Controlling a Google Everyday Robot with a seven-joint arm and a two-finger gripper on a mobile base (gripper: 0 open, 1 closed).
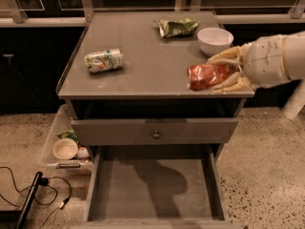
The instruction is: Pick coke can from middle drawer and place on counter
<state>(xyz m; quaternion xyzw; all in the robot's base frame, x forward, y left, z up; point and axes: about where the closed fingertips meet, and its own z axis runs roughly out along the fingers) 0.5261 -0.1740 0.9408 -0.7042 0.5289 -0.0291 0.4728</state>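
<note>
The red coke can (206,76) lies sideways in my gripper (224,73), whose pale fingers (229,58) are shut around it. The gripper reaches in from the right and holds the can over the front right part of the grey counter (152,56), well above its surface. The middle drawer (155,185) stands pulled open at the bottom, its floor bare with the arm's shadow on it.
A white-and-green soda can (103,60) lies on the counter's left. A white bowl (215,40) and a green crumpled bag (177,27) sit at the back right. A closed drawer front with a knob (156,134) is above the open drawer. A plastic bin (64,144) and cables (28,194) are on the floor at left.
</note>
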